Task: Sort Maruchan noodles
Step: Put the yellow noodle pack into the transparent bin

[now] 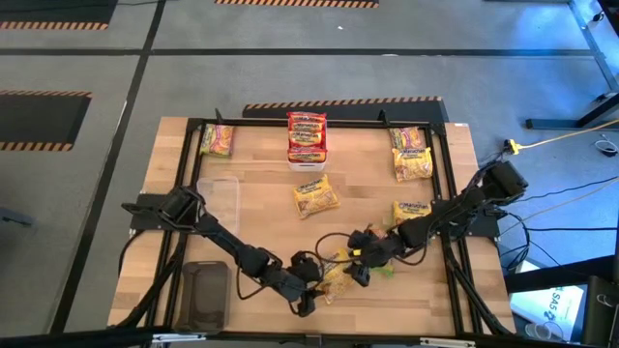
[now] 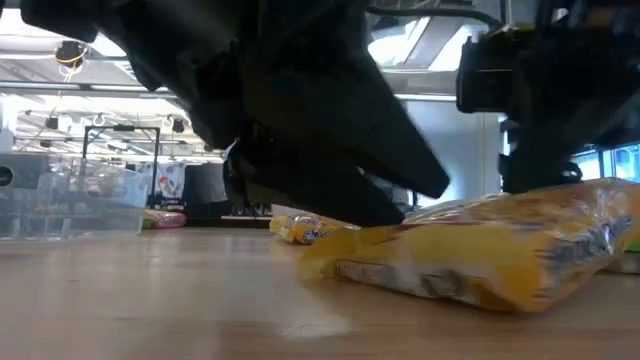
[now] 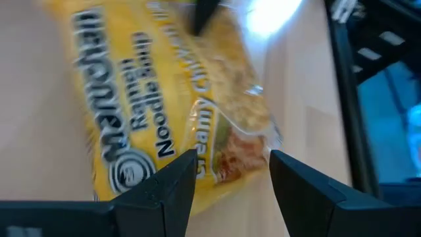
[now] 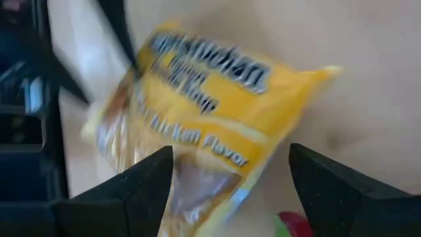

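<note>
A yellow Maruchan noodles packet [image 1: 334, 275] lies on the wooden table near its front edge, between my two grippers. My left gripper [image 1: 309, 295] comes at it from the left. It is open, its fingers on either side of one end of the packet [image 3: 223, 141]. My right gripper [image 1: 360, 269] comes from the right and is also open, wide, over the packet's other end [image 4: 197, 164]. Whether any finger touches the packet, I cannot tell. In the low view the packet [image 2: 480, 250] rests on the tabletop with its right end slightly raised.
Red packets are stacked at the far middle [image 1: 307, 137]. More packets lie at the far left [image 1: 218, 140], far right [image 1: 411, 153], centre [image 1: 316, 196] and right [image 1: 411, 211]. A clear bin [image 1: 221, 198] and a dark tray [image 1: 205, 290] stand at the left. Something green [image 1: 387, 273] lies beside my right gripper.
</note>
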Motion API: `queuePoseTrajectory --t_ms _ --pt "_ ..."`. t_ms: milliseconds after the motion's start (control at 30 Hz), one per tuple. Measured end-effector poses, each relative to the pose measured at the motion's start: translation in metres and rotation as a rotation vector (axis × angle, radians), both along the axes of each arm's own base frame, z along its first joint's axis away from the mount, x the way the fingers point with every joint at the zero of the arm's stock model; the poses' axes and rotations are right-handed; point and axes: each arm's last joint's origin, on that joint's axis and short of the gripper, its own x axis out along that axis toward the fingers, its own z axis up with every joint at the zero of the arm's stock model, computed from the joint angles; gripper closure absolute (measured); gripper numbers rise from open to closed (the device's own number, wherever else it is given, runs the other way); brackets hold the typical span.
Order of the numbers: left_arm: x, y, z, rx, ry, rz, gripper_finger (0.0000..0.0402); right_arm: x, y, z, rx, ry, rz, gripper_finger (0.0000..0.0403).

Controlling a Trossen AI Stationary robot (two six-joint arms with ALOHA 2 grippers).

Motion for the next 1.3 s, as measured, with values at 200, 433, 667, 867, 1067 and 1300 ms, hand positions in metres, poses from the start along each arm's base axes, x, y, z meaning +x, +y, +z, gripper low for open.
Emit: queuePoseTrajectory --t_ms 200,433,667,867,1067,1300 --pt "-0.010 0.007 0.003 0.063 0.100 0.029 0.0215 0.006 0.013 0.012 0.072 -0.014 0.071 0.0123" --pt "-0.010 0.003 0.021 0.036 0.060 0.016 0.0215 0.009 0.017 0.025 0.104 0.038 0.080 0.0123" --pt "-0.021 -0.009 0.031 0.073 0.037 -0.030 0.0215 -0.008 0.042 0.014 0.170 0.137 -0.026 0.0123" --pt "-0.020 -0.007 0.028 0.179 0.036 -0.057 0.0215 -0.018 0.063 -0.001 0.137 0.110 -0.190 0.0123" --pt "-0.014 0.000 0.017 0.265 0.060 -0.095 0.0215 -0.016 0.065 -0.013 0.115 0.067 -0.327 0.0123" --pt "-0.017 0.001 -0.002 0.270 0.119 -0.100 0.0215 -0.007 0.070 -0.019 0.151 -0.020 -0.357 0.0123"
